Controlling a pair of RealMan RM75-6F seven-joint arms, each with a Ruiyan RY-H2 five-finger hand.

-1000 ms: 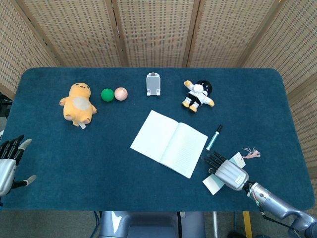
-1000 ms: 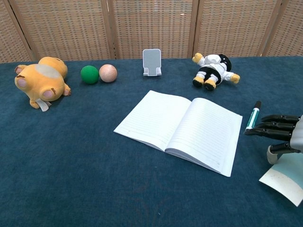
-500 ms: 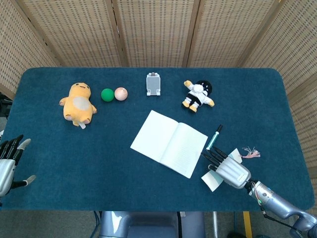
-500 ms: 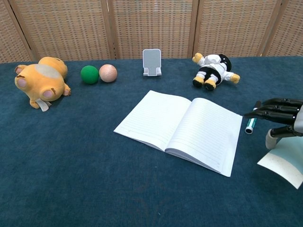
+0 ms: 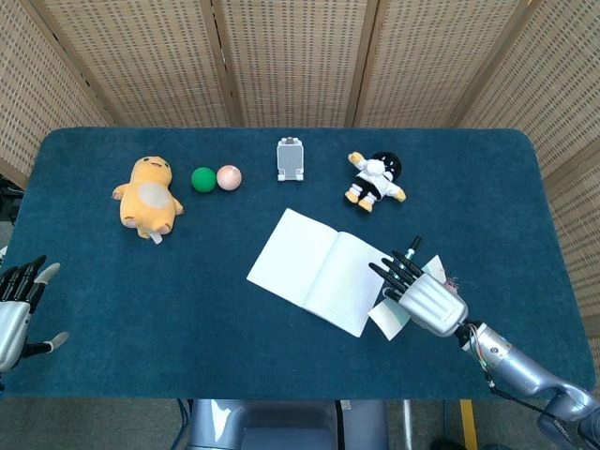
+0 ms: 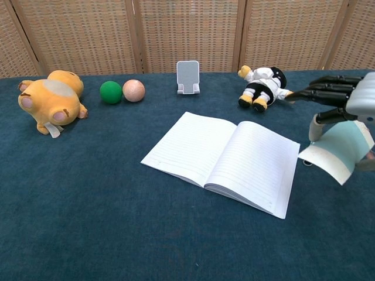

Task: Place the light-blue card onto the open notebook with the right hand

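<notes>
My right hand (image 5: 425, 296) (image 6: 345, 99) holds the light-blue card (image 6: 337, 150) (image 5: 389, 318) off the table, just past the right edge of the open notebook (image 5: 321, 270) (image 6: 225, 160). The card hangs below the palm, bent, with the index finger against its upper side. The other fingers stretch out toward the notebook's right page. The notebook lies flat and open at the table's middle. My left hand (image 5: 17, 305) rests open at the near left edge, holding nothing.
A black-capped pen (image 5: 412, 247) lies right of the notebook, mostly under my right hand. At the back stand a yellow plush (image 5: 147, 196), a green ball (image 5: 203, 179), a peach ball (image 5: 229, 176), a phone stand (image 5: 291, 157) and a small doll (image 5: 375, 180).
My right hand has lifted the card off the table and carried it up and left toward the notebook's right edge. The left hand has stayed put.
</notes>
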